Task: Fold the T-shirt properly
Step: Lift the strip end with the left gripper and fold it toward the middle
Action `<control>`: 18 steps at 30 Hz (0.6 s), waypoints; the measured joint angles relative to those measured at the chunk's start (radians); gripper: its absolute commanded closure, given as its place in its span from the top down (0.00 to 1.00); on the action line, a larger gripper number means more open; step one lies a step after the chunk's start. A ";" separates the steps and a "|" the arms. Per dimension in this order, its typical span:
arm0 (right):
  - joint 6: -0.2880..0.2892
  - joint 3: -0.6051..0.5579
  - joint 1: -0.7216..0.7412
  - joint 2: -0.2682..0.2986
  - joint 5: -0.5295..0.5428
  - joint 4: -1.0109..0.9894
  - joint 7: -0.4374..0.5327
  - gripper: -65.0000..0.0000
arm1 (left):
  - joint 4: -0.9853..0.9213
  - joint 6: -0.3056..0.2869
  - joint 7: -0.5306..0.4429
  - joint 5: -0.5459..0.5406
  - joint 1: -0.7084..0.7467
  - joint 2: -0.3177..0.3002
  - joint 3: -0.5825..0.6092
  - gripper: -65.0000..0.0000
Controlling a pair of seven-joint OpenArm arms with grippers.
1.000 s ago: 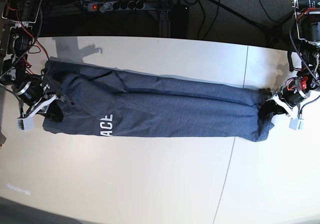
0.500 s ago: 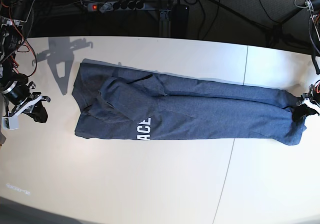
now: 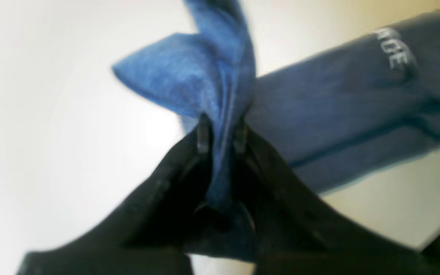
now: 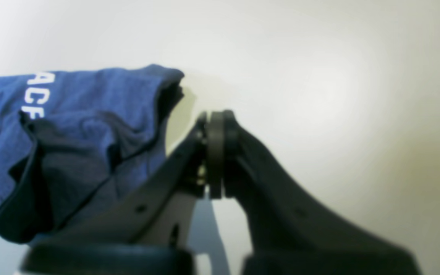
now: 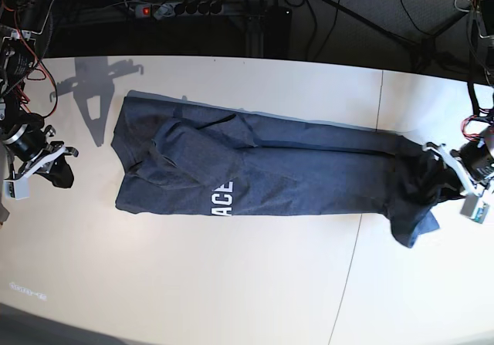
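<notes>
Slate-blue T-shirt (image 5: 262, 175) lies in a long band across my white table (image 5: 231, 283), "ACE" lettering facing up. At far left my right tool (image 5: 54, 167) sits closed and empty, apart from the cloth. At far right my left tool (image 3: 220, 137) pinches the shirt's end.
</notes>
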 measured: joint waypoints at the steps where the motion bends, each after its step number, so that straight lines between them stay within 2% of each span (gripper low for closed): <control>1: 0.000 0.000 0.000 0.000 0.000 0.000 0.000 0.00 | 0.043 0.000 0.001 0.038 0.008 0.014 0.031 0.00; 5: 0.000 0.000 0.000 0.000 0.002 0.000 0.000 0.00 | 0.156 0.056 0.000 0.175 0.008 0.058 0.163 0.00; 8: 0.000 0.000 0.000 0.000 -0.010 0.000 0.001 0.00 | 0.162 0.085 -0.001 0.250 0.006 0.101 0.239 0.00; 14: 0.000 0.000 0.000 0.000 -0.021 0.000 0.001 0.00 | 0.161 0.095 -0.036 0.399 0.008 0.250 0.346 0.00; 18: 0.000 0.000 0.000 0.000 -0.021 0.000 0.000 0.00 | 0.159 0.126 -0.065 0.484 0.008 0.317 0.396 0.00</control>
